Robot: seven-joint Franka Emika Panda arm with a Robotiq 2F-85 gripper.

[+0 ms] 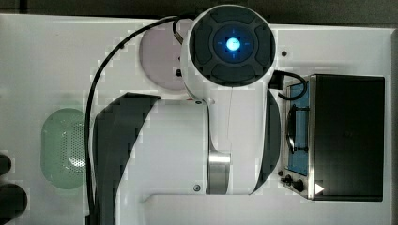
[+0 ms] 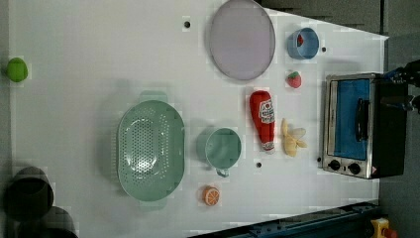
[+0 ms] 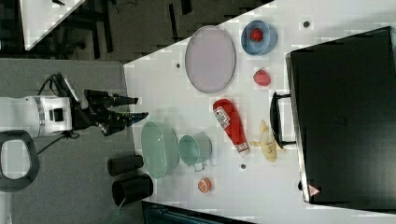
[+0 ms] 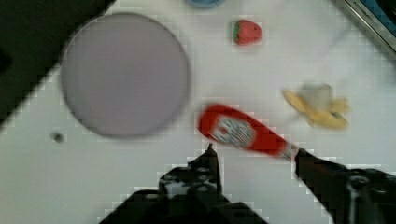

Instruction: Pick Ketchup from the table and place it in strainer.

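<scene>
Nearest the wrist camera, the two dark fingers of the hand stand spread apart, holding nothing, poised above the white table with the ketchup lying well below their tips. The ketchup, a red bottle with a white label, lies on its side on the table, apart from the fingers. In the left view the ketchup rests between the mauve plate and the peeled banana, near the pale-green cup; the strainer, pale mint-green and perforated, sits beyond the cup toward the left view's left, well apart from the bottle and with nothing in it. A strawberry and a blue bowl lie near the plate, an orange slice near the cup, and a toaster oven stands at the left view's right. In the right view the hand hangs high above the table.
</scene>
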